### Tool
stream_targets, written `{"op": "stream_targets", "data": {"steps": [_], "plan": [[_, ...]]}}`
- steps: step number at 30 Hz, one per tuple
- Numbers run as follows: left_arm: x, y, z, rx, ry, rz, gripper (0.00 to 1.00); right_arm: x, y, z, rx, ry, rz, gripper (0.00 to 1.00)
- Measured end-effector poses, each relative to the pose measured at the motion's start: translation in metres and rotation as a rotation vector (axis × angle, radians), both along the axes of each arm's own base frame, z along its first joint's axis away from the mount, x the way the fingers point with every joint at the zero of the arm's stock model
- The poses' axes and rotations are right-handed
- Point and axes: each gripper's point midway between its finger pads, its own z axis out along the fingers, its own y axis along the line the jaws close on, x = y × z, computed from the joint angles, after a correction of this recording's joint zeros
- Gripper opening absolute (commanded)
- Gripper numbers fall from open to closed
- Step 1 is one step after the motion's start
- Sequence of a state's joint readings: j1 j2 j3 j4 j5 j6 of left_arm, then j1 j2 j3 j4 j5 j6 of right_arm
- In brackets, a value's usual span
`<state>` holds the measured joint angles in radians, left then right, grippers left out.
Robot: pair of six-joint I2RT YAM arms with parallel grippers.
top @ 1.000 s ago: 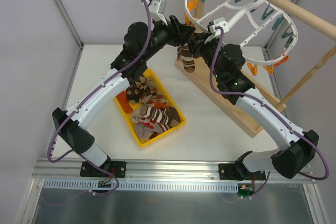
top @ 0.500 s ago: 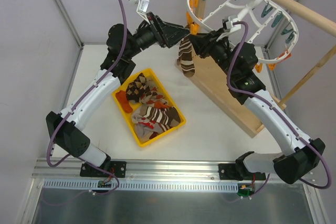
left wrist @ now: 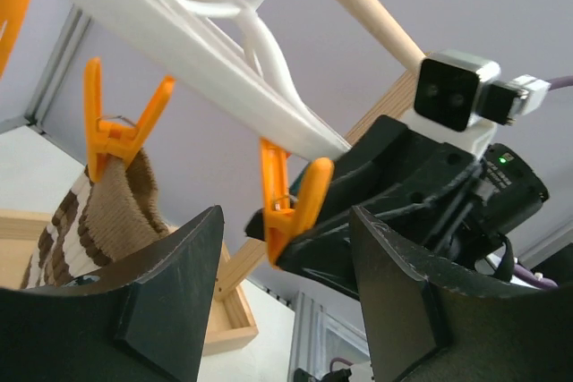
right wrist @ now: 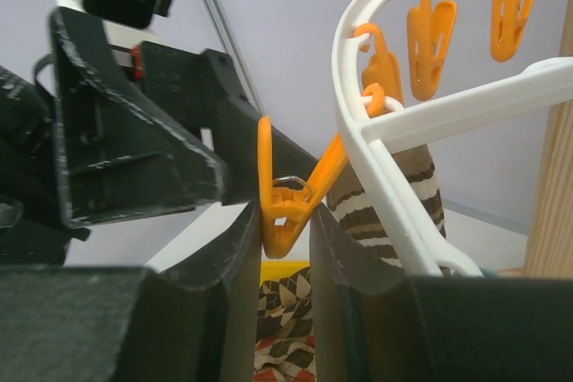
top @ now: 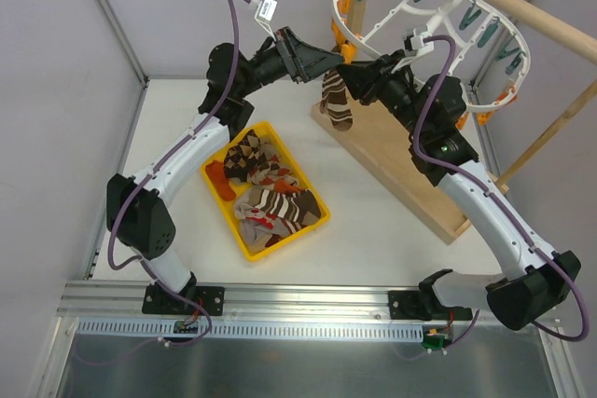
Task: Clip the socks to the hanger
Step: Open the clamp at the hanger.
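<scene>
Here, the right gripper (right wrist: 285,232) pinches an orange clothespin (right wrist: 286,201); the left gripper (left wrist: 285,241) gapes wide.

The left gripper's (left wrist: 285,214) two dark fingers (left wrist: 161,301) stand apart, nothing between them. Just beyond, an orange clothespin (left wrist: 286,199) hangs from the white hanger (left wrist: 179,38), its lower end pinched by the right gripper (left wrist: 300,243). Further left, a second clothespin (left wrist: 121,127) bites a brown-and-cream striped sock (left wrist: 107,216).

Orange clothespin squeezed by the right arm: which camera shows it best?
Right wrist: the clothespin sits large and centred in the right tool. Left wrist also shows it, from the opposite side. Top view barely shows it.
</scene>
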<state>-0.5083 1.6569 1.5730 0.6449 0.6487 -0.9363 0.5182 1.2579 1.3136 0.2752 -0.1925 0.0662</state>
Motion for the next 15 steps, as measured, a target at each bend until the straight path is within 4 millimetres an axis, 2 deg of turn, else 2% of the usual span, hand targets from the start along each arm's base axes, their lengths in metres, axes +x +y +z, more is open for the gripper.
{"op": "stream_targets", "data": {"steps": [5, 15], "plan": [[0.012, -0.01, -0.015, -0.008, 0.054, -0.055, 0.57, -0.001, 0.0, -0.002, -0.006, 0.007, 0.011, 0.01], [0.021, -0.017, 0.009, -0.101, 0.014, -0.149, 0.55, -0.003, 0.001, -0.008, -0.024, 0.023, 0.036, 0.01]]}}
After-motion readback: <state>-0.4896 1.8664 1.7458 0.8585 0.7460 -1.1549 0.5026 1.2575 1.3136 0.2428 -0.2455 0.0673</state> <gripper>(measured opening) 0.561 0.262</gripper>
